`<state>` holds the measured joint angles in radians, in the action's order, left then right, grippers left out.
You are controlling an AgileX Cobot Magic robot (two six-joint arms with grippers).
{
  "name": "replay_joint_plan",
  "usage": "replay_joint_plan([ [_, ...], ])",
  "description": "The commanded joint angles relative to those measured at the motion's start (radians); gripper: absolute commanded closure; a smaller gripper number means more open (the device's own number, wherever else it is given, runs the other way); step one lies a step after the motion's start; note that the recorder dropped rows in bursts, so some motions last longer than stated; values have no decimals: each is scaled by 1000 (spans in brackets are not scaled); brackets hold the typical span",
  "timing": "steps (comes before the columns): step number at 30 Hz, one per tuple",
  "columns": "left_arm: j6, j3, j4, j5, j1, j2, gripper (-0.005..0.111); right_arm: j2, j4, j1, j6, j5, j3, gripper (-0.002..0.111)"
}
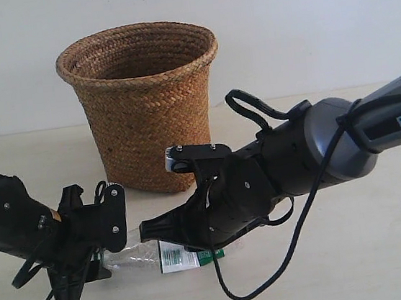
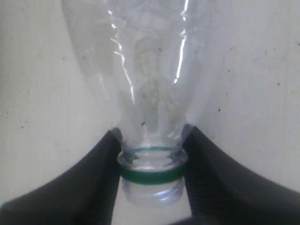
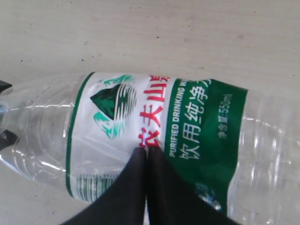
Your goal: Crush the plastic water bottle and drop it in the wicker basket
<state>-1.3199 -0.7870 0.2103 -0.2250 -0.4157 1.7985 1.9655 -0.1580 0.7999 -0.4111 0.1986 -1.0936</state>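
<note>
The plastic water bottle lies on its side on the table in front of the wicker basket. My left gripper is shut on its neck at the green ring, and the threaded mouth shows no cap. In the exterior view that gripper sits at the bottle's left end. My right gripper is shut, fingertips together and resting on the white-and-green label of the bottle, with nothing between them. In the exterior view its tip points left, just above the bottle's middle.
The pale table stretches right of the arms. A white wall stands behind the basket. Black cables loop off the right arm and under it. The basket stands just behind both grippers.
</note>
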Motion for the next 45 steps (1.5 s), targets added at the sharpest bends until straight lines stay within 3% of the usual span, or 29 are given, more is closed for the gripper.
replay_joint_plan([
  [1, 2, -4, 7, -10, -4, -1, 103, 70, 5, -2, -20, 56, 12, 108],
  [22, 2, -4, 7, -10, -4, -1, 103, 104, 5, -2, -40, 100, 12, 108],
  [26, 2, -4, 7, -10, -4, -1, 103, -7, 90, 0, -97, 28, 20, 108],
  [32, 2, -4, 7, -8, -4, -1, 103, -220, 306, -2, -241, 23, 27, 108],
  [37, 2, -4, 7, -8, -4, -1, 103, -447, 565, -2, -359, 123, 53, 108],
  [45, 2, -4, 9, -8, -4, -1, 103, -710, 1308, -2, -977, 140, 279, 108],
])
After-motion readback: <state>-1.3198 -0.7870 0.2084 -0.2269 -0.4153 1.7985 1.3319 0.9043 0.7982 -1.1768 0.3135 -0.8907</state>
